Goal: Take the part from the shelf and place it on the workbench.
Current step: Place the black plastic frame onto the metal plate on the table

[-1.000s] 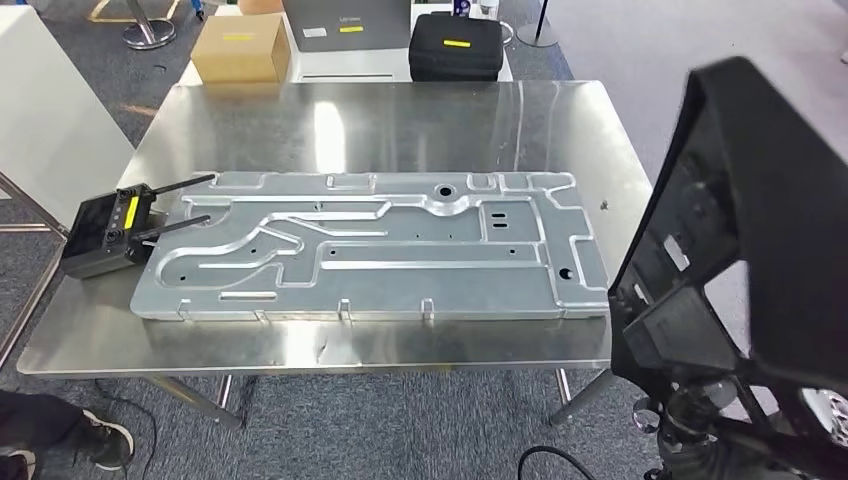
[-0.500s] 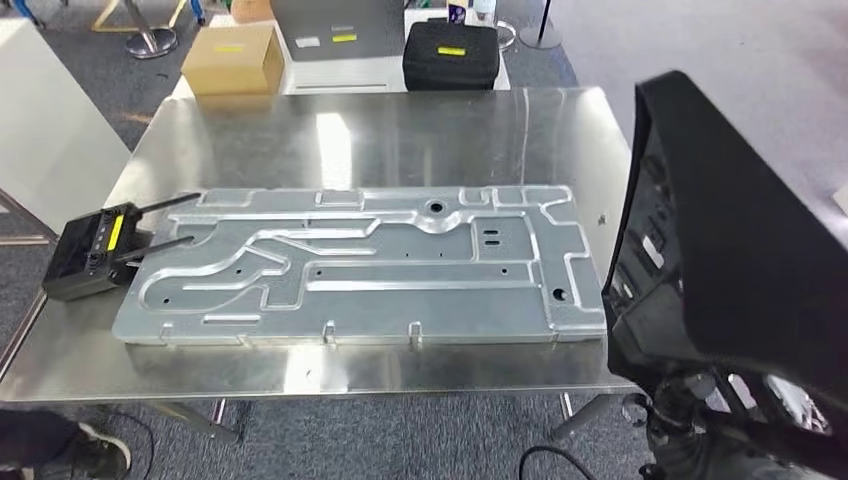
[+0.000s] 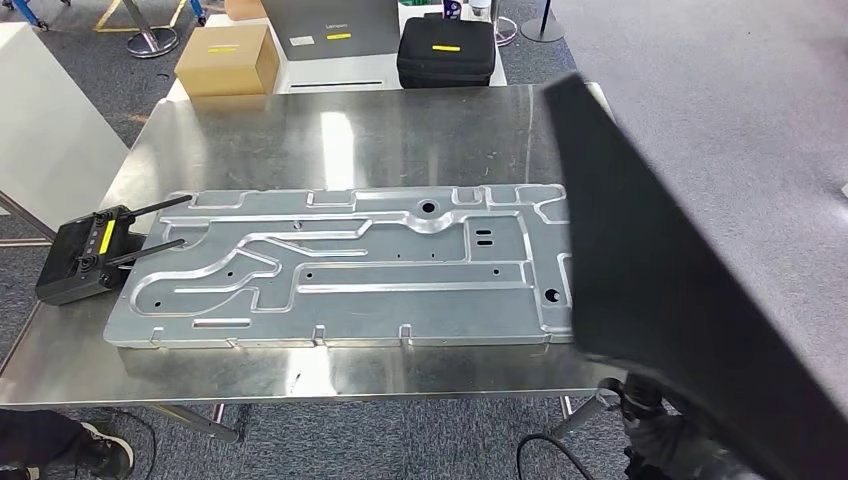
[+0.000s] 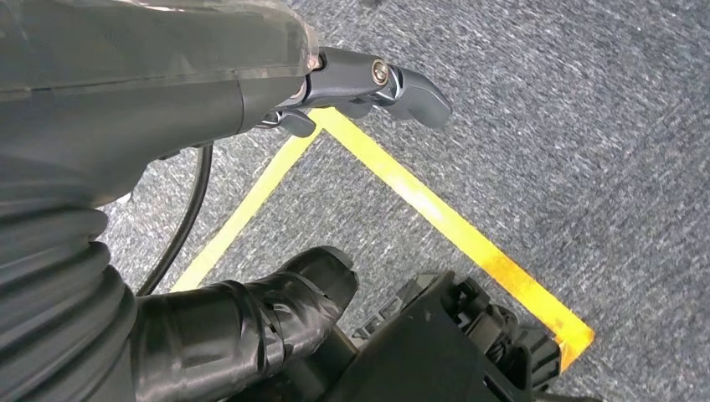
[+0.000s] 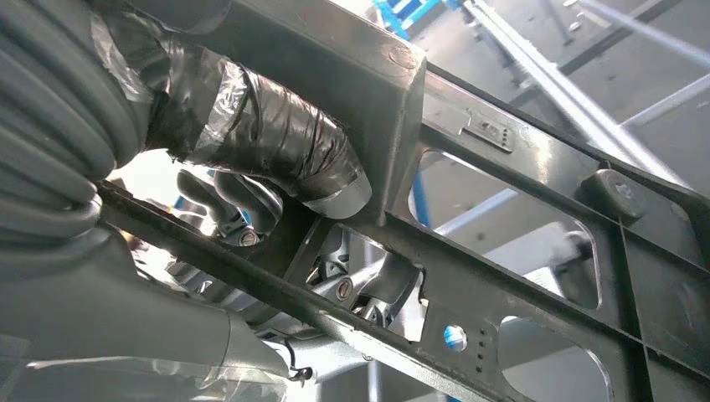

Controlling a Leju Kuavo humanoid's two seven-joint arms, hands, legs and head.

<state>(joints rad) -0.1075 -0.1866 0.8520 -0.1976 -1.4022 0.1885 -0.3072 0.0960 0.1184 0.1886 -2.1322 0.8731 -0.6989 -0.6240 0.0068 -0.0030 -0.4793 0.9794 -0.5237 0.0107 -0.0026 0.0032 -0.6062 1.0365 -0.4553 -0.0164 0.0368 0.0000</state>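
Observation:
A large black plastic part [image 3: 690, 300] with ribs and cut-outs hangs at the right of the head view, in front of the workbench's right end and hiding the metal plate's right edge. In the right wrist view my right hand [image 5: 251, 167] grips this black part [image 5: 519, 209], its taped thumb pressed on a flat rib and its fingers curled behind a bar. The steel workbench [image 3: 400, 130] lies ahead and to the left of the part. My left hand [image 4: 218, 109] hangs over grey carpet with its fingers apart and holds nothing.
A big pressed aluminium plate [image 3: 340, 270] covers the bench's middle, with a black remote controller [image 3: 80, 260] at its left end. Behind the bench stand a cardboard box [image 3: 225, 60], a grey case [image 3: 330, 25] and a black case [image 3: 447, 50]. A person's shoe [image 3: 100, 450] is at the lower left.
The black part has swung leftward and nearer the camera, now covering the plate's right end. The whole view has shifted slightly, so the bench appears lower and further left.

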